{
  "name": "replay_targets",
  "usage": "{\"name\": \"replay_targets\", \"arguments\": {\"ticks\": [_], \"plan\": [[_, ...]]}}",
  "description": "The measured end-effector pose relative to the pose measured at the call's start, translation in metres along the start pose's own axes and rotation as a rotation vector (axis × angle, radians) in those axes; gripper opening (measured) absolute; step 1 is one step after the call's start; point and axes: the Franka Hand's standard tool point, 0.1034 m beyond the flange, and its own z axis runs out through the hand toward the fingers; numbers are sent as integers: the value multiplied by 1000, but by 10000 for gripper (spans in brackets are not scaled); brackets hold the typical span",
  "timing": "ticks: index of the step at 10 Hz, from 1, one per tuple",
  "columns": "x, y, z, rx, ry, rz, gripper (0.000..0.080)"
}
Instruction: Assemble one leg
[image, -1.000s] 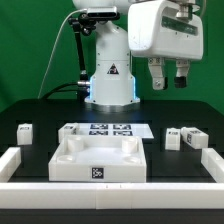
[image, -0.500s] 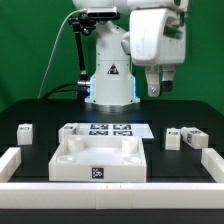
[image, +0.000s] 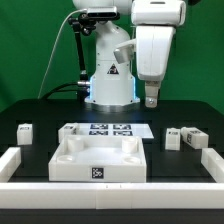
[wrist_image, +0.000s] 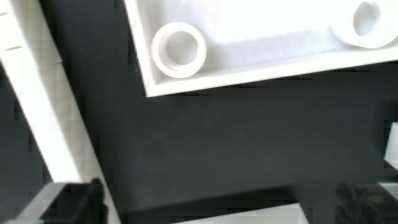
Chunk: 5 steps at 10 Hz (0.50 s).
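Note:
Several small white legs with tags lie on the black table: two at the exterior view's left, two at its right. My gripper hangs high above the table, over the area in front of the right-hand legs and apart from all of them. In the wrist view my gripper is open and empty. Its dark fingertips stand wide apart over bare black table. No leg shows clearly in the wrist view.
A large white tray-like piece with a raised rim sits at the front centre; it also shows in the wrist view with two round holes. The marker board lies behind it. A white border wall frames the work area.
The gripper has moved toward the exterior view's left and turned about its vertical axis, so its fingers now appear edge-on. Nothing on the table has moved.

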Motion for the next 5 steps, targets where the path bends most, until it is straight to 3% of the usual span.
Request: {"name": "replay_targets", "arguments": {"ticks": [3,5], "plan": [[2,-2,2,2,-4,-10,649],[-16,-20,22,15,-2,-47,649]]}}
